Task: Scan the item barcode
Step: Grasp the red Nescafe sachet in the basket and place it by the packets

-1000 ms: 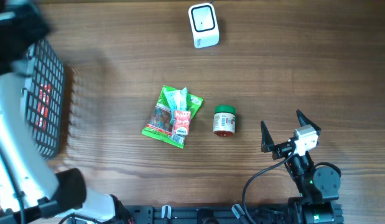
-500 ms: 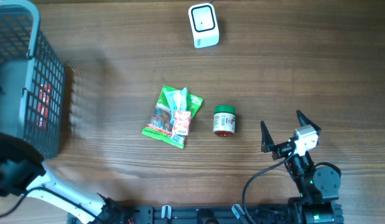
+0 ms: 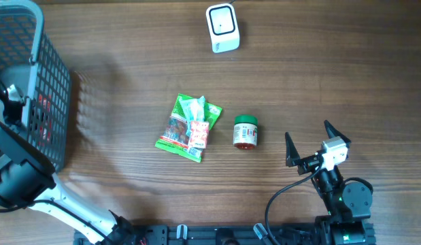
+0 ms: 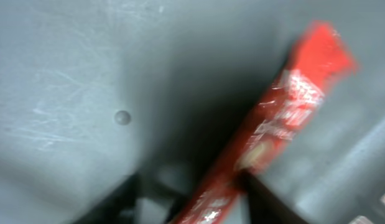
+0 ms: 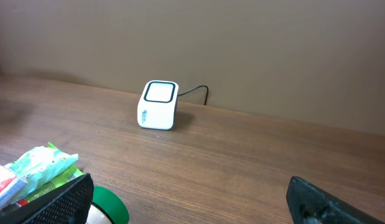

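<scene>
**DESK:** Where is the left hand [image 4: 201, 196]?

**PHOTO:** Down inside the grey basket [image 3: 55, 75], which stands at the far-left corner of the bench [image 3: 346, 61]. The wrist view shows the red packet [image 4: 276, 112] lying aslant on the basket's grey floor. Its lower end runs in between the 2 dark jaws.

**DESK:** Clenched on it?

**PHOTO:** Cannot tell. The frame is blurred (1 jaw looks to be against the wrapper, the other side is unclear).

**DESK:** And the right hand [image 3: 307, 131]?

**PHOTO:** Released, with its jaws spread wide over bare wood at the near right and nothing between them.

**DESK:** The scanner [image 3: 222, 27]?

**PHOTO:** White with a dark-framed window on top, it stands at the far edge near the middle. A black cable leads off behind it. It is well apart from both hands and from the basket.

**DESK:** Anything else on the bench?

**PHOTO:** 4 things at mid-bench. A green packet [image 3: 186, 129] lies flat with a light-blue one and a small red-and-white one on it, and a small jar [image 3: 245, 132] with a green lid sits just beside it on the right, not touching.
</scene>
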{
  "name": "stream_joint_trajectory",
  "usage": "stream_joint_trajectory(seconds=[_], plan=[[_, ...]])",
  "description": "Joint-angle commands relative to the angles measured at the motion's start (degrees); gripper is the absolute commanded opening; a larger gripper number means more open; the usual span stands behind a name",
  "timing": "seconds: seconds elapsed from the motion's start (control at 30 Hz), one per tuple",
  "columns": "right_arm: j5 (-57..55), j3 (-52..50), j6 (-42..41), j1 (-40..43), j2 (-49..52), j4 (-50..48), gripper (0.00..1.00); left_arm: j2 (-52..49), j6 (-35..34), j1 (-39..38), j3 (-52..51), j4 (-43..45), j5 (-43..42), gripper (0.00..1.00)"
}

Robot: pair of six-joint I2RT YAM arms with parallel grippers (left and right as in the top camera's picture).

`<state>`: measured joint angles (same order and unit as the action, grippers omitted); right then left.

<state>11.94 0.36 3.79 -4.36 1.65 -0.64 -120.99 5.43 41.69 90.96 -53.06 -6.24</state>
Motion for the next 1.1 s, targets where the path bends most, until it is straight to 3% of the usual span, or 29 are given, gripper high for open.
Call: stream_joint_trajectory(seconds=[0.0,0.2,0.4,0.57,0.63,0.83,0.97,1.07], plan=[[-0.24,-0.07,0.33,-0.20,-0.24,-0.22,1.00,-2.51,0.11,0.00,-2.95,-0.13,0.11,0.04],[-0.22,-0.07,0.33,-0.20,-0.24,-0.22,1.00,4.59,-4.55,0.20,8.26,-6.05,1.20,0.04],[-0.22,-0.07,0.33,-0.20,-0.24,-0.22,1.00,20.00,-12.41,0.20,18.84,-7.69,9.97,0.04],[-0.24,-0.07,0.33,-0.20,-0.24,-0.22,1.00,34.82,-17.97,-1.92,19.10,-11.67,0.44,0.04],[-0.22,-0.07,0.31,-0.20,-0.24,-0.22,1.00,38.03,-17.97,-5.38,19.10,-16.92,-3.34,0.04],[-0.24,-0.07,0.33,-0.20,-0.24,-0.22,1.00,38.36,-18.21,-22.49,14.40,-28.74,-0.52,0.04],[-0.22,-0.07,0.35,-0.20,-0.24,-0.22,1.00,37.27,-22.43,-35.76,0.83,-24.94,4.31,0.04],[-0.24,-0.07,0.33,-0.20,-0.24,-0.22,1.00,35.85,-26.18,-44.65,-10.84,-16.24,8.00,0.04]])
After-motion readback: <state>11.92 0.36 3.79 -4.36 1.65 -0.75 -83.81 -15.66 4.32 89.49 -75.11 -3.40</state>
